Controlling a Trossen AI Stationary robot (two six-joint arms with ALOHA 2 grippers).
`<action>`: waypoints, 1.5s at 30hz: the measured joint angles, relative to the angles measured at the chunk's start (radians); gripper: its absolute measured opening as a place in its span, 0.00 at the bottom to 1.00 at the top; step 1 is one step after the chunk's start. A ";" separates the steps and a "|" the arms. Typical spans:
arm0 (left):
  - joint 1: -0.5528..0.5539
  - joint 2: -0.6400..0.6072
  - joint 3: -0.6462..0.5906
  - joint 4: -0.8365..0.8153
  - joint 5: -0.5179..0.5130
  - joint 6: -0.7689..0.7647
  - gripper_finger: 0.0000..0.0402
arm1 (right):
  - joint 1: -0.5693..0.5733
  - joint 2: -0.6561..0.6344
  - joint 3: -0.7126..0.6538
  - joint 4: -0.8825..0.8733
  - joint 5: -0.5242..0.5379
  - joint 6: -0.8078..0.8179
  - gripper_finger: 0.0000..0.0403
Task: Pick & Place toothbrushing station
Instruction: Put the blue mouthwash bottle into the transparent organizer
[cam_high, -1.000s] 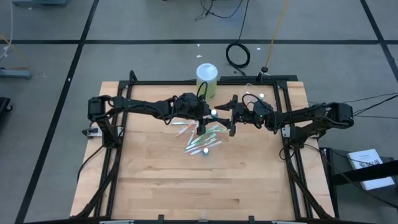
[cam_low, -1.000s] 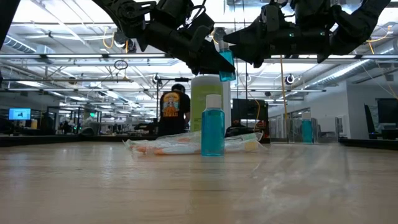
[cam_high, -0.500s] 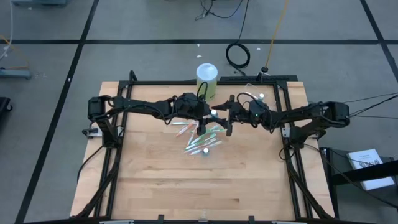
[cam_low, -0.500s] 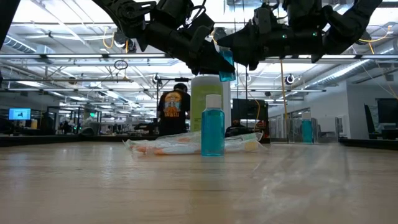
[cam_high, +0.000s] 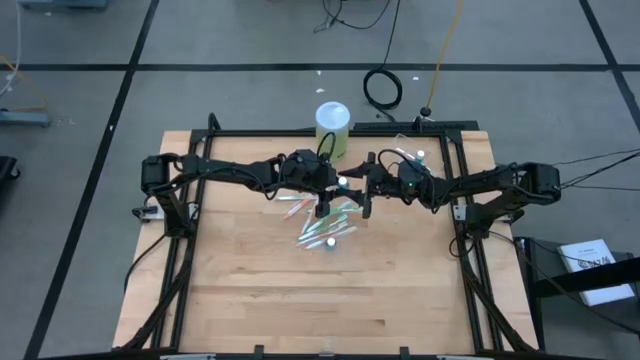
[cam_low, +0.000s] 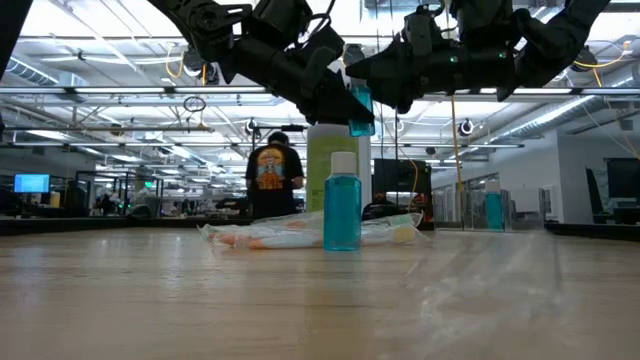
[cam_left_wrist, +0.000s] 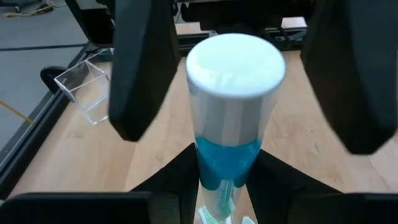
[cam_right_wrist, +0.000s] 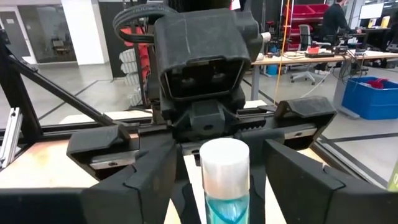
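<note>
The left gripper (cam_low: 340, 100) held a teal white-capped tube (cam_low: 361, 100) aloft above the toothbrushes (cam_high: 325, 222), fingers clamped on it. The right gripper (cam_low: 375, 85) stood opposite, fingers spread wide either side of the tube, holding nothing. Two more tubes (cam_low: 341, 201) stood upright on the table (cam_high: 250, 290).

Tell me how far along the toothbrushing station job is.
One tube looks placed already, by the clear cup. In hand: the left gripper holds a teal tube aloft, the right gripper facing it, fingers open. Left: another tube and the toothbrushes lie mid-table, the clear cup empty.
</note>
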 joint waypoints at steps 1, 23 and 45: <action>0.000 0.000 0.000 0.000 0.000 -0.001 0.30 | 0.000 0.000 0.000 -0.004 0.000 -0.004 0.55; 0.000 0.000 0.000 -0.003 0.000 0.003 0.30 | 0.000 0.000 -0.001 -0.014 0.000 -0.008 0.32; -0.002 0.000 0.000 -0.016 0.000 -0.006 0.30 | 0.000 0.000 -0.002 -0.014 0.000 -0.023 0.25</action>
